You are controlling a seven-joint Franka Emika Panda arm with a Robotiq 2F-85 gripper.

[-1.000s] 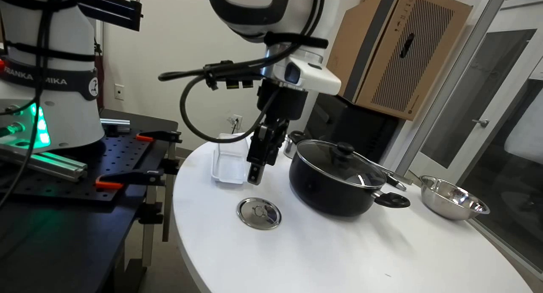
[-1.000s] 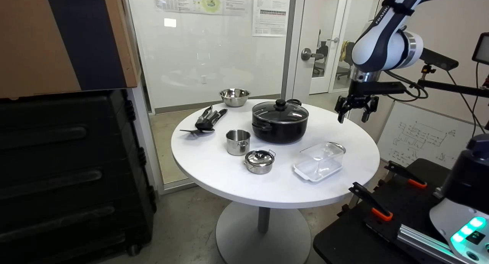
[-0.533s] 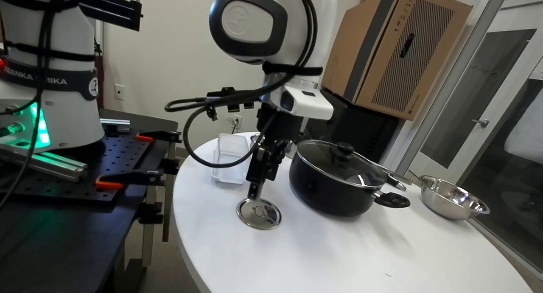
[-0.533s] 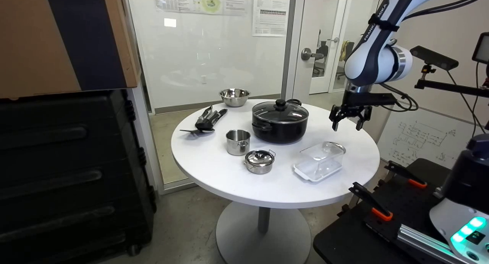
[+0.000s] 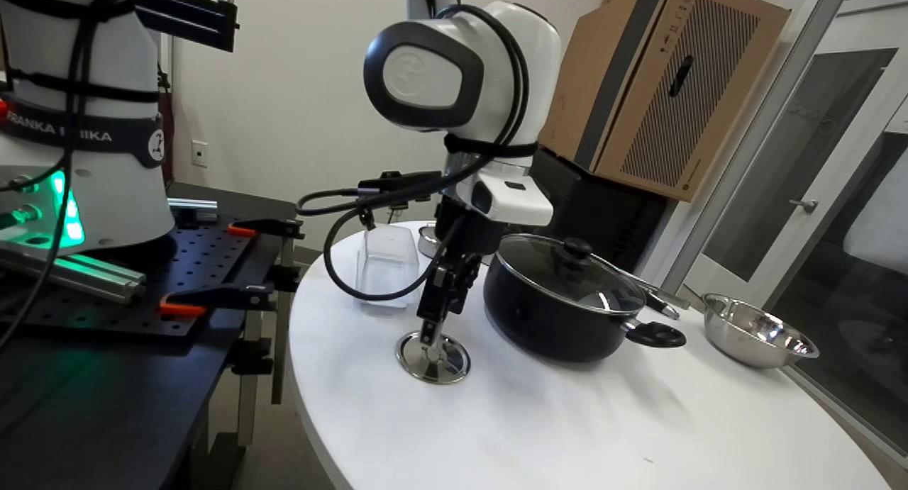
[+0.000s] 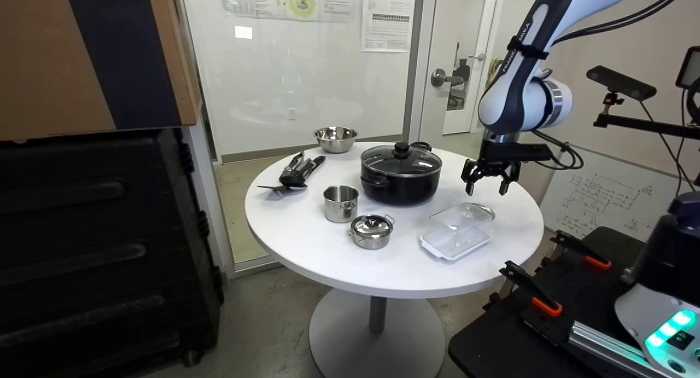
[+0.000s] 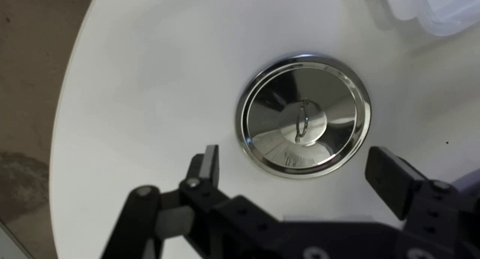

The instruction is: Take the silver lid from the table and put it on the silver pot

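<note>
The silver lid [image 5: 454,366] lies flat on the white table in an exterior view, a shiny round disc. It also shows in the wrist view [image 7: 337,101], with a small wire loop at its centre. I cannot make it out in the other exterior picture. My gripper [image 5: 430,336] points down over the lid; it also shows in an exterior view [image 6: 486,189]. In the wrist view the gripper [image 7: 294,150] is open and empty, its fingers apart beyond the lid's width. An open silver pot [image 6: 340,205] stands beside a shorter silver pot with its own lid [image 6: 372,236].
A big black pot [image 5: 553,320] with a glass lid stands close beside my gripper. A clear plastic box [image 6: 456,236] is on the table near the small pots. Utensils [image 6: 298,173] and a steel bowl [image 6: 335,141] lie farther off. The table edge [image 7: 56,139] is near the lid.
My gripper has moved down toward the table, staying open, and now overlaps the lid in an exterior view. The lid and the pots have not moved.
</note>
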